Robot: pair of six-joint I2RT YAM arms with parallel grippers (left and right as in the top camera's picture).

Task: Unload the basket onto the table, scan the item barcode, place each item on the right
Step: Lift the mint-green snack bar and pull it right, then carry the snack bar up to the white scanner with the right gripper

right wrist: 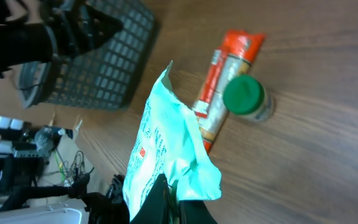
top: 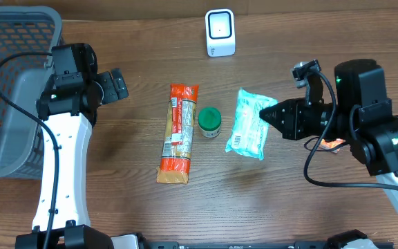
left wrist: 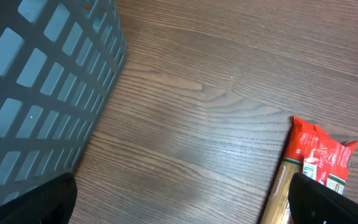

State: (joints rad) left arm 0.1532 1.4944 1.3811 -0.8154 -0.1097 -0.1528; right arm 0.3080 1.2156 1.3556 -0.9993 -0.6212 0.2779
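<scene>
At the far left, grey basket (top: pixel 5 104) on the desk (top: pixel 130 200), out of play. Just right of it, left claw (top: pixel 119 85) spread wide with nothing in it, hanging over bare wood near the red packet (top: pixel 178 135); little risk there unless swung across the middle. Next right, green-lidded jar (top: pixel 209 122) standing just beside the red packet and near the teal packet (top: pixel 249 128). Farther back, white scanner (top: pixel 220 32), well apart from everything else. Teal packet pinched by one crinkled edge in the right claw (top: pixel 268 114), clamped tight on thin film.

Likely trouble from here:
- film slipping out of so small a pinch
- limp packet folding over and hiding the barcode from the scanner
- a low carry toward the far side clipping the jar and tipping it

Cannot tell which face bears the barcode.
</scene>
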